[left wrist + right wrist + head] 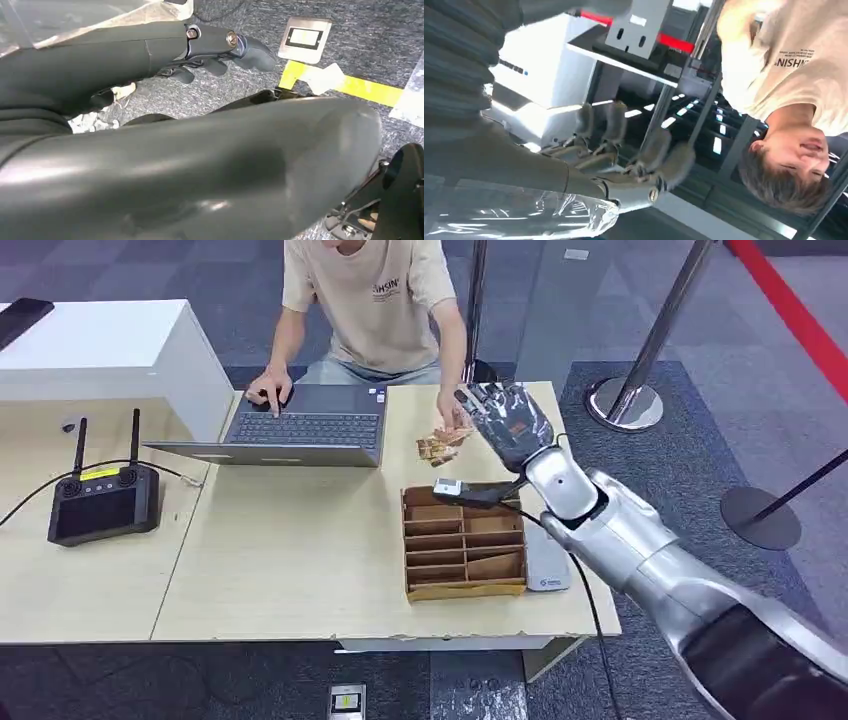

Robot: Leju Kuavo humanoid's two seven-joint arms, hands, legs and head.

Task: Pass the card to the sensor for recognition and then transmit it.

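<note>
Head view is showing the right hand (507,423) raised with fingers (664,160) spread, released; a person's hand (452,420) holding the card (440,447) just beside them; shirt (796,60) lettering reading "HSIN".

The right hand (624,155) is raised with its fingers (664,160) spread and curved, nothing between them; clear plastic wrap (549,220) covers the wrist. Beyond the hand sits a person (784,100) in a beige printed T-shirt (809,65); a white cabinet (544,80) stands behind the fingers.
</note>
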